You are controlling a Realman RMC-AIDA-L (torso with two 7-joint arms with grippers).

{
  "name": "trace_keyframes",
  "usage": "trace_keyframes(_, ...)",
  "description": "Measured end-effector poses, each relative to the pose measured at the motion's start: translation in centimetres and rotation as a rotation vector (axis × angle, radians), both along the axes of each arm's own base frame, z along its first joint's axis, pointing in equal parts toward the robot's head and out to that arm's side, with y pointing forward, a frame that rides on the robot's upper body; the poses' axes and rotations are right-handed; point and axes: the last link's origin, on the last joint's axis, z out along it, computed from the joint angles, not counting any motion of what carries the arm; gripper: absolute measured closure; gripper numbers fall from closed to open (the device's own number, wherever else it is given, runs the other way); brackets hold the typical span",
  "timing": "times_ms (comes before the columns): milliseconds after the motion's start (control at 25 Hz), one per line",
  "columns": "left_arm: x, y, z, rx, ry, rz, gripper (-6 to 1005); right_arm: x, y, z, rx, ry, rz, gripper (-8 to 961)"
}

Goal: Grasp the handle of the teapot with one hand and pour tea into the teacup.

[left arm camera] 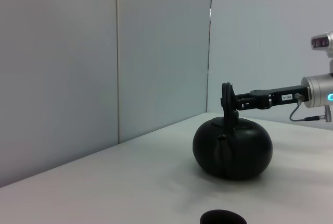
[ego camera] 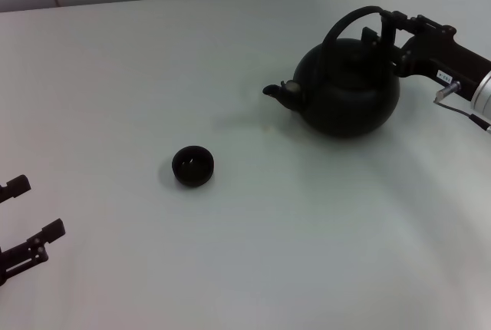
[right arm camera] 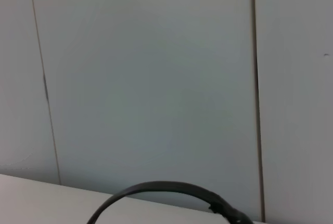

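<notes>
White tabletop (ego camera: 253, 268), matte, backed by pale grey wall panels (left arm camera: 156, 52) with vertical seams.

Nearest, at the robot's left: left gripper (ego camera: 21, 221) low over the table's near edge, fingers spread with a clear gap between them, nothing in them. Well apart from everything else.

Farther in, left of centre: teacup (ego camera: 192, 166), small dark round bowl, upright on the table, mouth up. Inside looks dark; cannot tell whether it holds liquid. In the left wrist view only its rim (left arm camera: 222, 217) shows at the frame edge.

Beyond and to the right: teapot (ego camera: 349, 88), big squat black body, sitting upright on the table; soft shadow under it. Short spout (ego camera: 278, 93) points toward the robot's left, roughly toward the teacup's side, with a wide stretch of bare table between pot and cup. Small lid on top, seated.

Handle (ego camera: 349, 21) arches over the lid, standing upright. From the left wrist view it is seen edge-on (left arm camera: 227, 99).

Farthest, right: right gripper (ego camera: 383, 31) reaches in level from the right, fingers at the handle's right end near the top of the arch, opening around the handle. Black gripper body runs back to a silver wrist (left arm camera: 318, 92). Right wrist view shows only the arc of the handle (right arm camera: 156, 190) against the wall.
</notes>
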Motion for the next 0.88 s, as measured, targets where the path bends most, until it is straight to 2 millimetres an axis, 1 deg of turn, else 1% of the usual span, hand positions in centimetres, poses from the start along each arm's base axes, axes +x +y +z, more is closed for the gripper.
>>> trace_keyframes(160, 0.0, 0.0, 0.0, 0.0, 0.0, 0.0, 189, 0.2, -0.4, 0.1, 0.0, 0.006, 0.006, 271)
trace_keyframes(280, 0.0, 0.0, 0.0, 0.002, 0.002, -0.003, 188, 0.6, -1.4, 0.4, 0.01, 0.03, 0.01, 269)
trace_keyframes(360, 0.0, 0.0, -0.1, 0.003, 0.003, -0.005, 188, 1.0, -2.4, 0.7, 0.03, 0.054, 0.014, 268)
trace_keyframes(520, 0.2, 0.3, -0.2, 0.005, 0.004, -0.011, 188, 2.1, -5.2, 1.4, 0.102, 0.107, 0.035, 266)
trace_keyframes(720, 0.3, 0.6, -0.2, 0.006, 0.006, -0.012, 188, 3.7, -8.5, 1.8, 0.17, 0.172, -0.008, 266)
trace_keyframes(880, 0.3, 0.7, -0.3, 0.005, 0.006, -0.015, 188, 3.8, -9.4, 2.1, 0.203, 0.2, 0.0, 266)
